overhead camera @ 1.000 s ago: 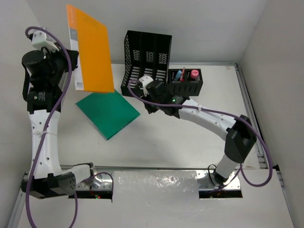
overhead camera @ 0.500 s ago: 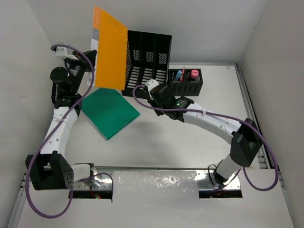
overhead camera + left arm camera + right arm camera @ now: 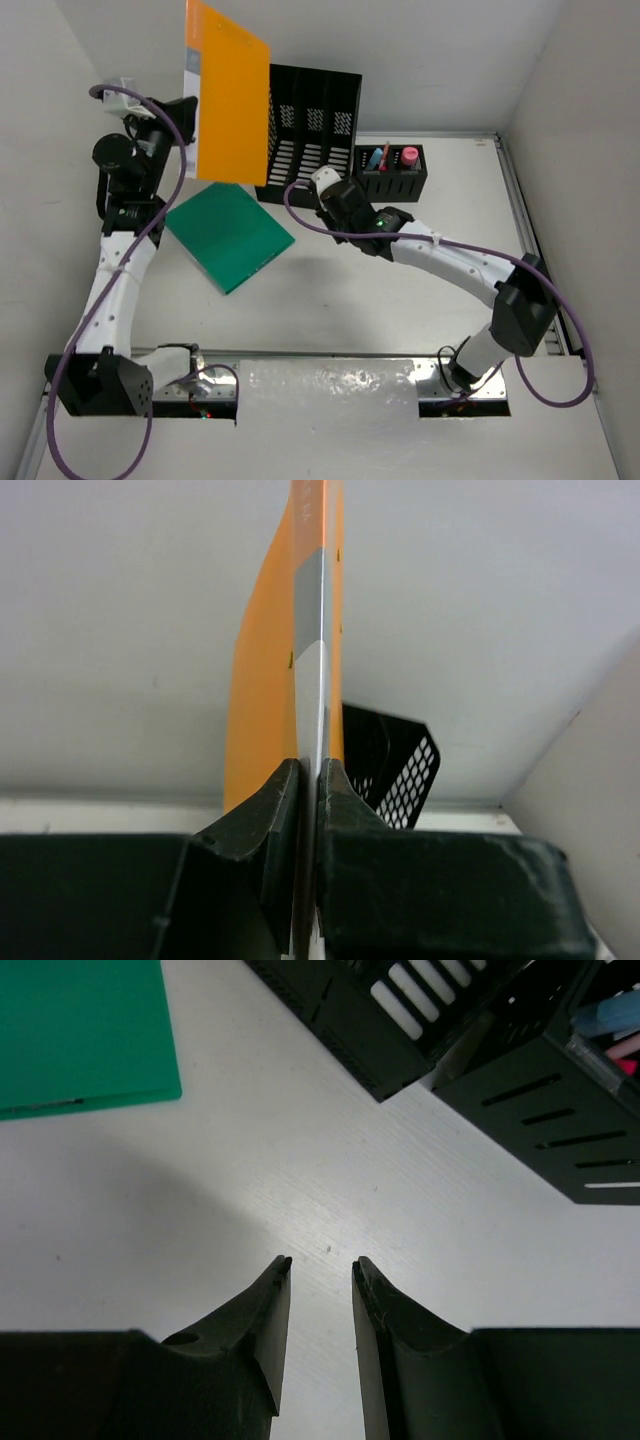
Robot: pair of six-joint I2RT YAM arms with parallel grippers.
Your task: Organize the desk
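Clamped upright orange folder [image 3: 262,710] in left claw [image 3: 310,768]; hung right claw [image 3: 320,1266], parted and empty, over bench [image 3: 300,1175], black rack [image 3: 352,1022] ahead.

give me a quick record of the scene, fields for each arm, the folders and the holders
left gripper: shut on the orange folder, gripping its edge, folder upright above the desk
right gripper: open, empty, over bare desk near the file holder
orange folder: in the air at the file holder's left end, apparently not in a slot
green folder: flat on the desk, left of centre
file holder: black, slotted, at the far edge
pen box: black, right of the file holder, holds small items
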